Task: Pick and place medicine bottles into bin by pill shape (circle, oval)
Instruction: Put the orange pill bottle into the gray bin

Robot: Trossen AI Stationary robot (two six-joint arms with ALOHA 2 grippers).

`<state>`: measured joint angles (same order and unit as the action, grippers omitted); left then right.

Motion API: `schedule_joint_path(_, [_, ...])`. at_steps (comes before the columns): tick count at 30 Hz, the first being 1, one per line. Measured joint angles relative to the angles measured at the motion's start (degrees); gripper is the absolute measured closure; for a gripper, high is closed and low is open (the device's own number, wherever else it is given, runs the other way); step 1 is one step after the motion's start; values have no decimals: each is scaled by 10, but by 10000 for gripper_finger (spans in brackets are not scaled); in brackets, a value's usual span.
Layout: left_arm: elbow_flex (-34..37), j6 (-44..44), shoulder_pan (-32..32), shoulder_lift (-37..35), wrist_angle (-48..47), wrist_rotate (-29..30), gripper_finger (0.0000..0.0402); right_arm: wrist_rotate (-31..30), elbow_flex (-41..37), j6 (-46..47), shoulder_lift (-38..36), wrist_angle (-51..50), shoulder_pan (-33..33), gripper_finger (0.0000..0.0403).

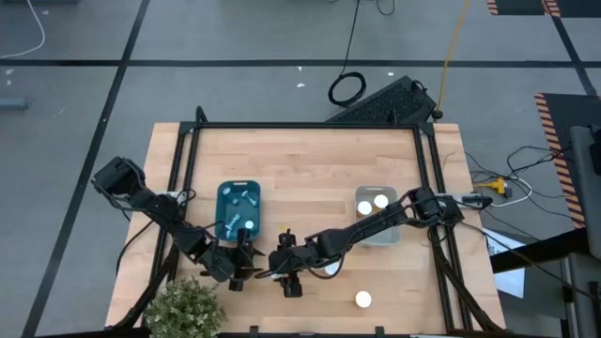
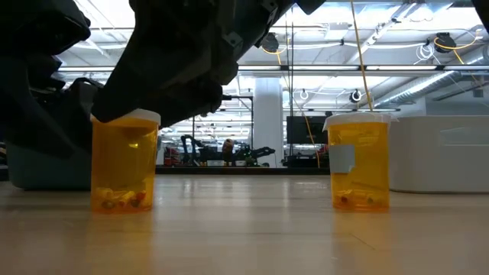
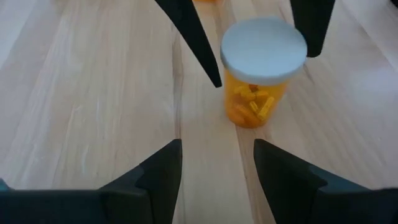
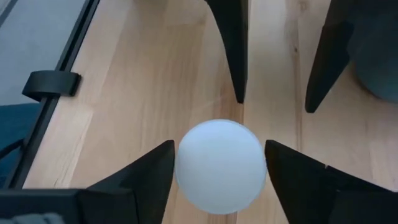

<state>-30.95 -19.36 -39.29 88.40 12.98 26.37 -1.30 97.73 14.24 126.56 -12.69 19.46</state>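
Straddling round-capped amber bottle (image 4: 219,165), right claw (image 4: 219,180)

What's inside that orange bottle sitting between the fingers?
The orange bottle holds yellow-orange pills heaped at its bottom. Its white cap covers the upper part, and their exact shape isn't clear.

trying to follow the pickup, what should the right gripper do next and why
Probably close. In the right wrist view the right gripper is open, its fingers either side of a bottle's white cap, so squeezing should secure the bottle before lifting. The left gripper is open nearby, facing the same bottle.
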Motion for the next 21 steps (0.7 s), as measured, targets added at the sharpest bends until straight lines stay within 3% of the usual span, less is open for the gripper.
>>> schedule_joint_path(7, [-12, 28, 0, 0, 8, 6, 199, 0, 0, 0, 0, -7, 0, 191])
schedule_joint_path(21, [-55, 77, 0, -3, -1, 7, 199, 1, -1, -1, -20, -60, 5, 191])
